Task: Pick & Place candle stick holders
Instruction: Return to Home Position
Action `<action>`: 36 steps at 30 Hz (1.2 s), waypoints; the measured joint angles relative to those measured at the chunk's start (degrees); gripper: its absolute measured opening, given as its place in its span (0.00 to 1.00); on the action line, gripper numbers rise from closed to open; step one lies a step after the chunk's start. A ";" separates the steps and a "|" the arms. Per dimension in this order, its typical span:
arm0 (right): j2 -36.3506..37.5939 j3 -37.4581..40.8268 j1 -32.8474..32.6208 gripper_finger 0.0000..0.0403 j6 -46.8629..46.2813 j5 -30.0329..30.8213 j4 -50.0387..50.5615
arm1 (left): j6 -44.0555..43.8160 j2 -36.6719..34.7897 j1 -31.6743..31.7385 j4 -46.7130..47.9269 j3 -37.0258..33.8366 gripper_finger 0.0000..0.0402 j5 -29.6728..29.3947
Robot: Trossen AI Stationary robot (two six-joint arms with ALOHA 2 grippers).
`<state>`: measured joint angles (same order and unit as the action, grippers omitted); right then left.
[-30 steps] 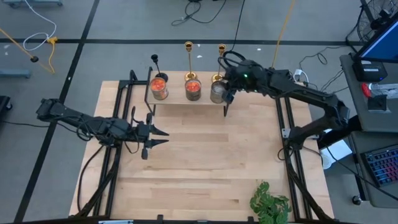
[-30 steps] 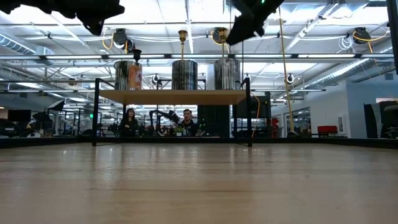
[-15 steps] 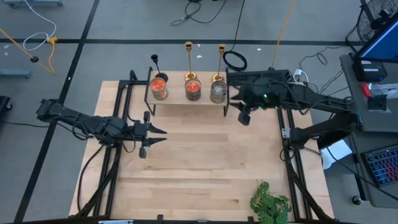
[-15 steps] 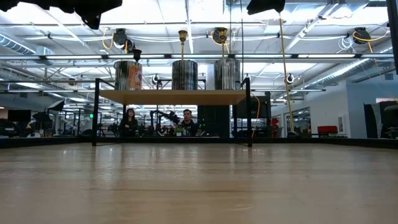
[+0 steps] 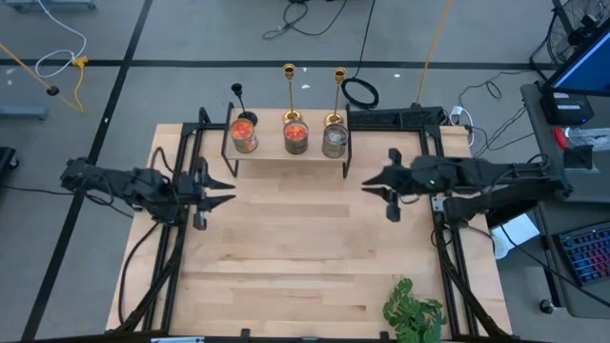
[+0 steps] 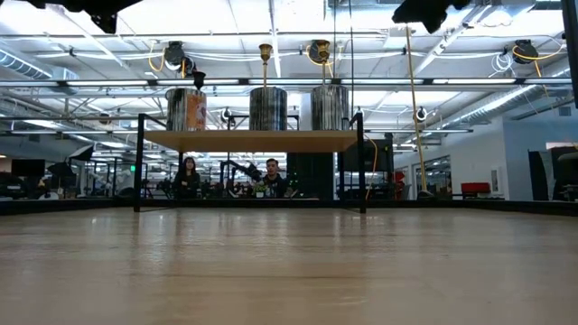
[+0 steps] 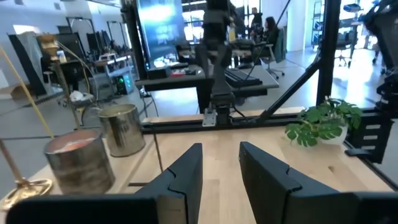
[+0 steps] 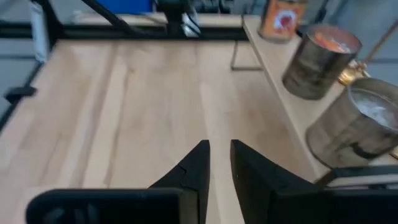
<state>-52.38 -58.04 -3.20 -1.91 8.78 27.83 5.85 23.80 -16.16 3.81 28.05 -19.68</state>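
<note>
Short black candlestick (image 5: pixel 238 95), middle brass candlestick (image 5: pixel 289 84) and right brass candlestick (image 5: pixel 339 84): upright along the back of the raised wooden shelf (image 5: pixel 286 159), each just behind one of three squat metallic jars (image 5: pixel 295 134). Left gripper (image 5: pixel 227 191): above the wooden table (image 5: pixel 305 267), left of shelf, fingers slightly apart, empty. Right gripper (image 5: pixel 367 183): right of shelf, narrow gap, empty.

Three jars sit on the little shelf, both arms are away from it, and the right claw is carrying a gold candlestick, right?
Not quite. The right gripper carries nothing: the right wrist view shows only bare table between its fingers. Both gold candlesticks stand behind the jars on the shelf.
</note>
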 joint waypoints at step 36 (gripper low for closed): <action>35.05 46.92 -2.78 0.15 6.06 -4.37 -37.50 | 5.57 -21.24 5.15 -2.06 -19.80 0.28 -1.03</action>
<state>-17.33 -11.12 -5.98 4.14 4.40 -9.67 11.42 2.56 -11.01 1.75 8.26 -20.71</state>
